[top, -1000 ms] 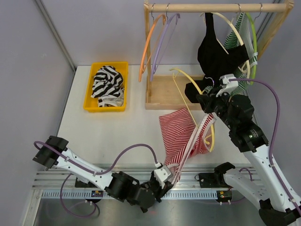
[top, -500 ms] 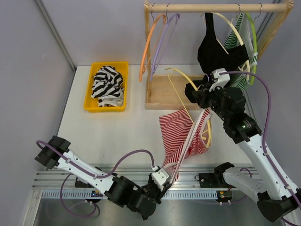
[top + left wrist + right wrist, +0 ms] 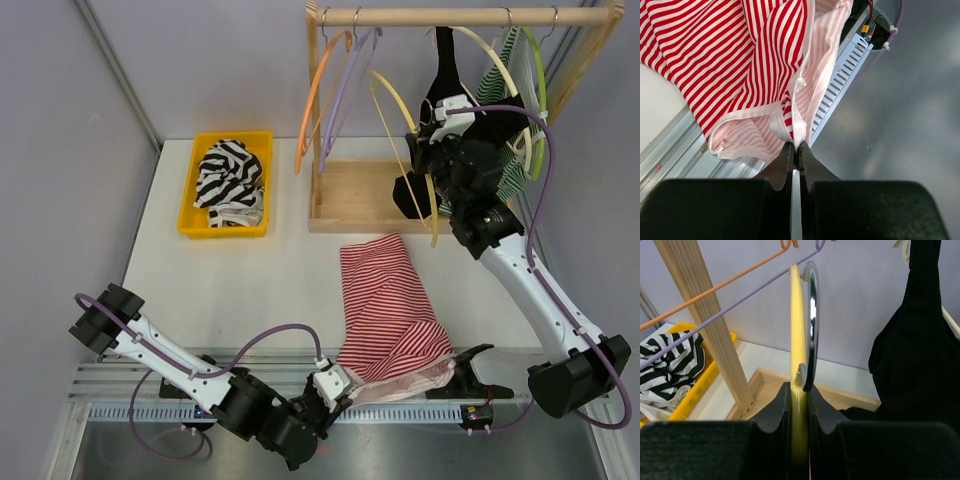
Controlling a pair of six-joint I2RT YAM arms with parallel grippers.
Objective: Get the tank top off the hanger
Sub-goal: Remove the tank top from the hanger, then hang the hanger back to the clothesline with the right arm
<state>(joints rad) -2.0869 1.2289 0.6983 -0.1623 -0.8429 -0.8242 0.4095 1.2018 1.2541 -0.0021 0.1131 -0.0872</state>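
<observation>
The red-and-white striped tank top (image 3: pixel 385 310) lies flat on the table, off the hanger, with its lower edge draped over the near rail. My left gripper (image 3: pixel 335 385) is shut on its pale hem at the near table edge; the left wrist view shows the tank top (image 3: pixel 740 65) pinched at the tips of the left gripper (image 3: pixel 795 147). My right gripper (image 3: pixel 428 150) is shut on the bare yellow hanger (image 3: pixel 400 115), held up close under the wooden rail. In the right wrist view the yellow hanger (image 3: pixel 797 325) and its metal hook stand between the fingers of the right gripper (image 3: pixel 799 390).
A wooden rack (image 3: pixel 450 16) carries an orange hanger (image 3: pixel 315 95), a purple hanger (image 3: pixel 345 85), a black garment (image 3: pixel 465 110) and a green striped garment (image 3: pixel 510 80). Its base tray (image 3: pixel 350 200) sits below. A yellow bin (image 3: pixel 190 190) of black-and-white clothes stands at the back left.
The right gripper has raised the yellow hanger up toward the rail. The tank top has slid off it and dropped flat, drawn toward the near edge by the left gripper.
</observation>
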